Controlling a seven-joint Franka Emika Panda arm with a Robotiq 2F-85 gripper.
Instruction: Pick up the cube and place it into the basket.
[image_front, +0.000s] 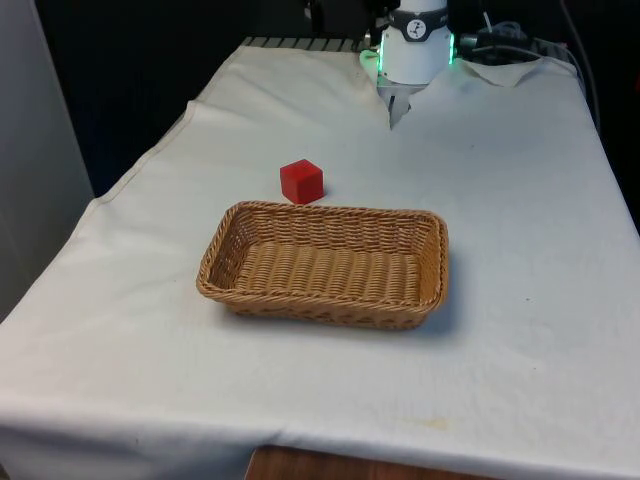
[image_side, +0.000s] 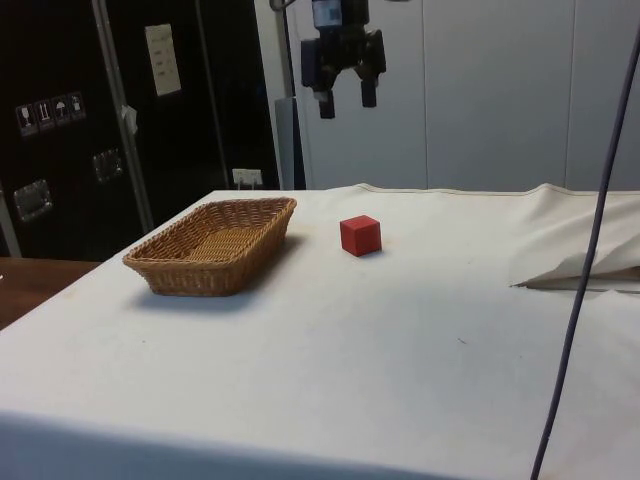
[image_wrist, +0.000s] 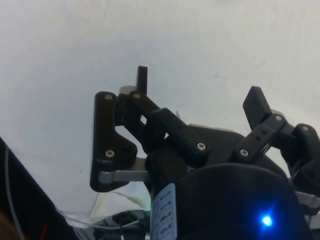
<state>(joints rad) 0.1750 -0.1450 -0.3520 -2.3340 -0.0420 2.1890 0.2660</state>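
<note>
White cloth covers the bench (image_side: 400, 340), on which the red cube (image_side: 360, 235) is found just beside the basket (image_side: 215, 245), well below the raised gripper (image_side: 343, 95), whose fingers are held apart.

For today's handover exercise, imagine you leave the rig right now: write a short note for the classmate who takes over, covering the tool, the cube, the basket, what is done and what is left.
Tool: open, holding nothing, raised high above the table.
Red cube: sits upright on the white cloth, close beside the basket's long rim on the robot's side, apart from it.
Wicker basket: nothing in it.
Done: nothing yet; the cube is untouched.
Left: bring the tool down over the cube, grasp it, lift it, carry it over the basket and let it go inside.
</note>
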